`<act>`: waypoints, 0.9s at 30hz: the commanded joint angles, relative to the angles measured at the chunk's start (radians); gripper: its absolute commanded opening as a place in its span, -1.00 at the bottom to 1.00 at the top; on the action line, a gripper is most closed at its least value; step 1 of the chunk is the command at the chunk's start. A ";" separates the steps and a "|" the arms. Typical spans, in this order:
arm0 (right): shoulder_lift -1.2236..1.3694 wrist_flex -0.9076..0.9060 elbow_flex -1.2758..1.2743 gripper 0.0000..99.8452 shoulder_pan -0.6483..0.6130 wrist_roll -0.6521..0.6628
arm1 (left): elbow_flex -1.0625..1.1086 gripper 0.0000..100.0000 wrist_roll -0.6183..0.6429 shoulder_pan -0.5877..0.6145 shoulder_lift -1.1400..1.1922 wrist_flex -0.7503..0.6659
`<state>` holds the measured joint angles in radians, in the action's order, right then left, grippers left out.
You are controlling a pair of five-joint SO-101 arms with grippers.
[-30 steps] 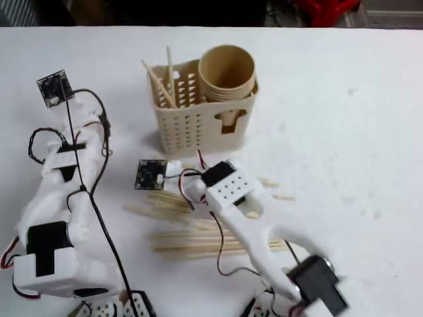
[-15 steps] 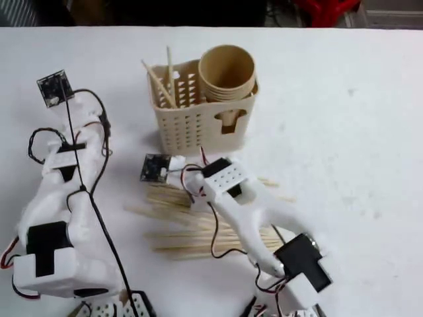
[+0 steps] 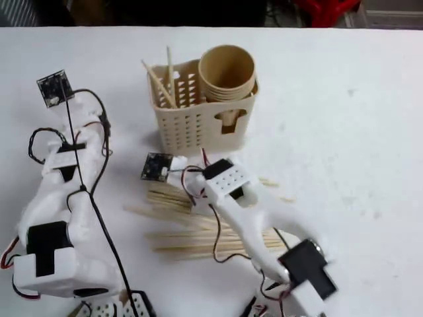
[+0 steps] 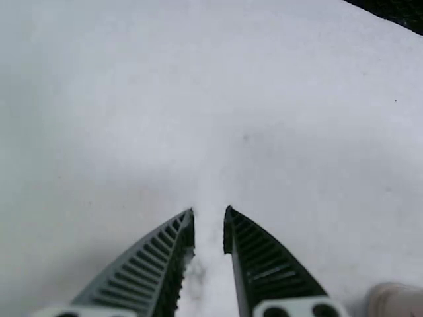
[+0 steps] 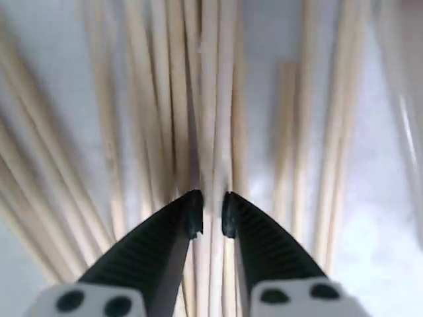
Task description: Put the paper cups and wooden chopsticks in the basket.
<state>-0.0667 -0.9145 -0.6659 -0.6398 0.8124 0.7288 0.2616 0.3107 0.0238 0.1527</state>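
A cream slotted basket [image 3: 198,125] stands at the table's far middle. Stacked paper cups [image 3: 227,69] sit inside it, and a few wooden chopsticks [image 3: 162,82] lean in its other half. Several loose chopsticks [image 3: 175,221] lie in a pile on the table in front of the basket. My right arm [image 3: 228,188] is bent down over that pile. Its gripper [image 5: 211,211] is shut on a chopstick [image 5: 211,132] in the middle of the pile, fingertips down among the sticks. My left gripper [image 4: 208,221] hangs over bare table, its fingers almost together with nothing between them.
The left arm [image 3: 63,178] sits folded at the left side of the white table [image 3: 344,132], with black cables [image 3: 99,218] trailing toward the near edge. The table to the right of the basket is bare. Dark floor and a red object lie beyond the far edge.
The right arm's wrist has shifted slightly toward the basket over the pile, and its rear joint has swung left and farther up the table. The left arm has not moved.
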 commanded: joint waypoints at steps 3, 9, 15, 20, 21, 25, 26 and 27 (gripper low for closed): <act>-0.191 -0.025 -0.035 -0.93 0.002 -0.049 | -0.048 -0.81 -0.008 -0.002 -0.004 -0.028; -0.277 -0.022 -0.083 -0.92 0.002 -0.051 | -0.048 -0.81 -0.008 -0.002 -0.004 -0.026; -0.154 0.073 -0.078 -0.71 0.001 -0.048 | -0.048 -0.81 -0.008 -0.002 -0.004 -0.021; 0.015 0.151 -0.043 -0.68 0.002 -0.043 | -0.048 -0.81 -0.008 -0.002 -0.004 -0.021; 0.039 0.150 -0.029 -0.68 0.004 -0.043 | -0.048 -0.81 -0.008 -0.002 -0.004 -0.021; 0.108 0.148 0.008 -0.78 0.008 -0.043 | -0.048 -0.81 -0.008 -0.002 -0.004 -0.021; 0.113 0.148 0.011 -0.82 0.008 -0.044 | -0.048 -0.81 -0.008 -0.002 -0.004 -0.021; 0.114 0.148 0.011 -0.87 0.008 -0.046 | -0.048 -0.81 -0.008 -0.002 -0.004 -0.021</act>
<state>0.0192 -0.7733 -0.6736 -0.6322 0.7741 0.7288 0.2616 0.3107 0.0238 0.1527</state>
